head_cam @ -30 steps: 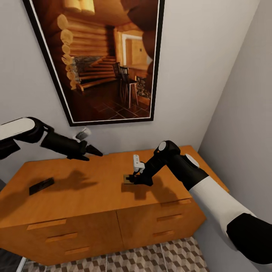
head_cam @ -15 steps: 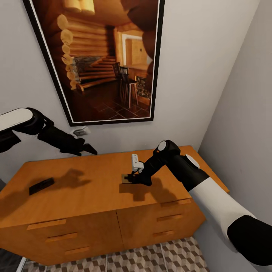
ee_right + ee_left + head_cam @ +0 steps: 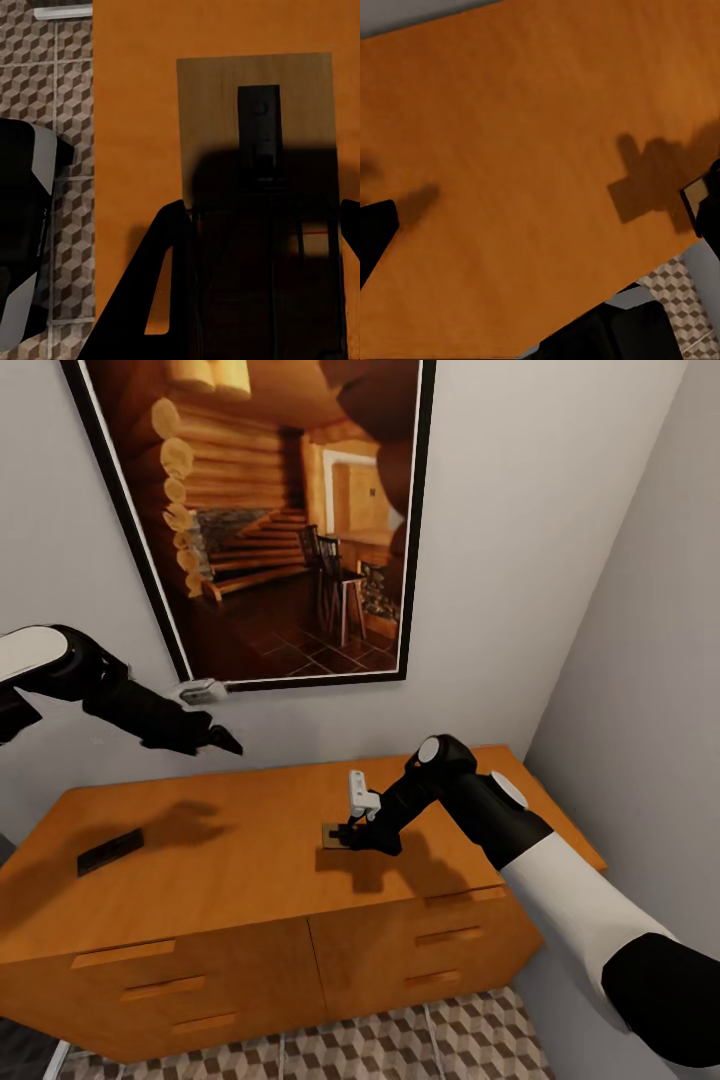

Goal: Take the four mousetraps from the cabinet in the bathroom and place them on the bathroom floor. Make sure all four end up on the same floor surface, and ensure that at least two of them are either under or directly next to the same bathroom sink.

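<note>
Orange-brown wood forms the surface [image 3: 250, 840] of the cabinet [image 3: 300, 960] under both arms. On it, the right tool [image 3: 350, 838] stands with its fingers apart around a mousetrap [image 3: 259, 150] lying flat directly beneath. A clean pick likely needs both fingers on opposite edges before closing, then a straight lift. Away to its side, the left tool [image 3: 215, 740] hangs high with fingers wide apart; another mousetrap [image 3: 110, 851] lies below it.

Head view high above the cabinet [image 3: 250, 840]; wrist views close over its top.
</note>
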Motion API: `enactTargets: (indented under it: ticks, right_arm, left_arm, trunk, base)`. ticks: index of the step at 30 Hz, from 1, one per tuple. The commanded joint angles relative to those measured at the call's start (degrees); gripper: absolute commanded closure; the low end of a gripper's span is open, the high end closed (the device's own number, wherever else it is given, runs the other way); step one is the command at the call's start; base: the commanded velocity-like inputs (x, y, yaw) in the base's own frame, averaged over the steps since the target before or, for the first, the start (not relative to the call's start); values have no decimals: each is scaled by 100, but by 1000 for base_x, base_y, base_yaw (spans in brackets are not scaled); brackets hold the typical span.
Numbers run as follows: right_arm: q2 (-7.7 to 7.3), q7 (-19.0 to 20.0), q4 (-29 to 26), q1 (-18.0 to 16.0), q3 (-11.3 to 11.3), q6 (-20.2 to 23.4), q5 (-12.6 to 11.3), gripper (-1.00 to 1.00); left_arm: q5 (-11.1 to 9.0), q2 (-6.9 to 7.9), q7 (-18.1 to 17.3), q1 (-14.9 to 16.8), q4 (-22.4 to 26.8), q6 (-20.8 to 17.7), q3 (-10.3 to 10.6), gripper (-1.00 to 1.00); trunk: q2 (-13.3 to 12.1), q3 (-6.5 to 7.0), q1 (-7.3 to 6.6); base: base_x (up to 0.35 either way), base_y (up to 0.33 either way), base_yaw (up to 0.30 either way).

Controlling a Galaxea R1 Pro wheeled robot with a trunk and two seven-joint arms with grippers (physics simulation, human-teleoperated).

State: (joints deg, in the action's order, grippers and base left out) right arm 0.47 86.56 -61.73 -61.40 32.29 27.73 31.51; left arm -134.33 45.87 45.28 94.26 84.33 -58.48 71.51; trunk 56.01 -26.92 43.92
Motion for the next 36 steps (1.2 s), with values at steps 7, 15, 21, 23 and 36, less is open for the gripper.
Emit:
enactTargets:
  ticks: [7, 15, 21, 23, 36]
  right_arm:
    - [0, 37, -11, 85, -2, 75, 38, 100]
    - [0, 38, -55, 93, -4, 75, 45, 100]
    - [5, 37, -58, 94, -5, 75, 48, 100]
    - [6, 37, -58, 94, -4, 75, 48, 100]
    - [6, 36, -51, 94, -4, 75, 48, 100]
  left_arm:
    - [-67, 545, 388, 14, 10, 11, 215, -100]
    - [-67, 1077, 568, 14, 42, -1, 632, -100]
    - [-67, 1321, 577, 14, 64, -5, 779, -100]
    - [-67, 1374, 577, 18, 65, -5, 786, -100]
    - [-67, 1961, 578, 22, 73, -5, 768, -100]
  trunk:
    - [5, -7, 1]
    - [5, -7, 1]
    - [5, -7, 1]
    - [5, -7, 1]
    - [5, -7, 1]
  base:
    - [0, 0, 0]
    - [0, 0, 0]
    - [0, 0, 0]
    - [0, 0, 0]
    - [0, 0, 0]
